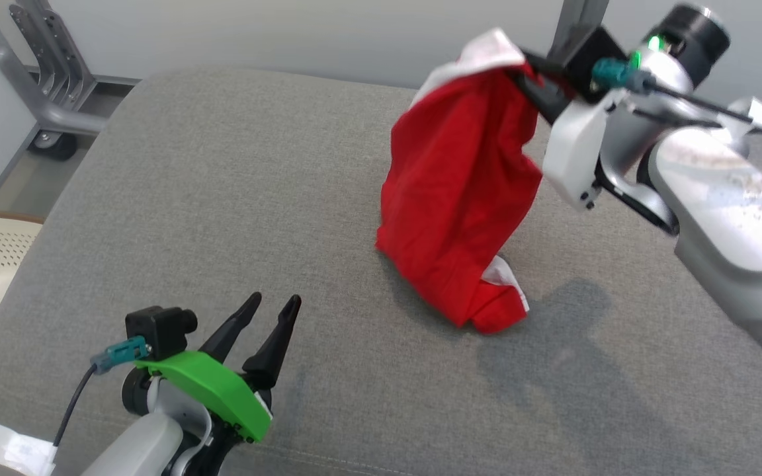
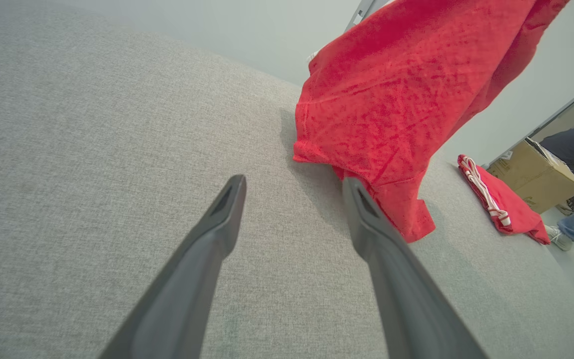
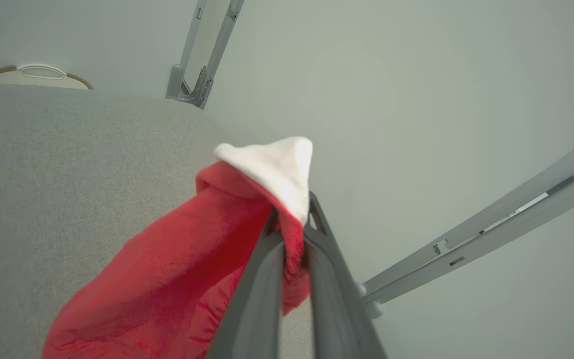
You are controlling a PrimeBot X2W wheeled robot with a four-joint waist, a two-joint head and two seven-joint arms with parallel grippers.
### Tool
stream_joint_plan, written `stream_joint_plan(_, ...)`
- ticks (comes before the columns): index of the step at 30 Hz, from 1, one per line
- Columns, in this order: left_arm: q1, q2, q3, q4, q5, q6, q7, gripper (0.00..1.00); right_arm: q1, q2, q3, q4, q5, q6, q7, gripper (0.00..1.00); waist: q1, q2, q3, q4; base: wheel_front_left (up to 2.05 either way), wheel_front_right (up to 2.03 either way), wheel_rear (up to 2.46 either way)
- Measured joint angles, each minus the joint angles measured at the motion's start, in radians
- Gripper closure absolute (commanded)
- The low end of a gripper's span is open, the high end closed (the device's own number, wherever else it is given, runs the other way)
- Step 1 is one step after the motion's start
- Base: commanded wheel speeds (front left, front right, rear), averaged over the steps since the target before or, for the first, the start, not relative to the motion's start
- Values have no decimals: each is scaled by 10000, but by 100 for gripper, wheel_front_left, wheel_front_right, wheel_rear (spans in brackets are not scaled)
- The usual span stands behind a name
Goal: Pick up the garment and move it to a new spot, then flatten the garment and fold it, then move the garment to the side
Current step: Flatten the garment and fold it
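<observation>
The work surface is a grey fabric cushion (image 1: 222, 198) with a pale wall (image 1: 354, 33) behind it. In the lower left of the head view the left gripper (image 1: 275, 301) hovers just above the cushion, jaws spread wide with nothing between them. Right of the centre the red garment (image 1: 454, 198) hangs down, its lower end touching the cushion, apart from the left jaws and to their upper right. In the upper right the right gripper (image 1: 526, 71) has its jaws pressed together on the garment's top edge, near a white trim (image 1: 490, 47). I judge that the first step, the pick-up and carry, is in hand. The next move calls for lifting the cloth clear and lowering it slowly at a new spot, so that it spreads out.
</observation>
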Motion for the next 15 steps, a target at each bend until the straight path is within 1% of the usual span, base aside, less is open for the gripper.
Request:
stream_joint_plan(1,72,73,8,-2,0,4,0,0,392,-50,27,15,111,0,-4,100,0,0,-22,-52,0,0,0)
stream_joint_plan(2,72,73,8,-2,0,4,0,0,392,-50,27,15,111,0,-4,100,0,0,-22,-52,0,0,0)
stream_joint_plan(4,197,188,38,-10,0,8,-2,0,1133,-188,27,46,324,0,-6,100,0,0,-48,-190,0,0,0)
stream_joint_plan(11,360,516,176,-165,0,109,-29,0,2829,-999,-190,-159,604,-13,-46,100,0,0,14,-938,0,0,0)
stream_joint_plan(14,360,594,270,-368,0,198,-33,0,3477,-1233,-201,-385,711,-125,-142,100,0,0,70,-1305,0,0,0)
stream_joint_plan(15,360,635,284,-397,0,201,-38,0,3725,-1304,-217,-422,767,-217,-180,100,0,0,92,-1429,0,0,0)
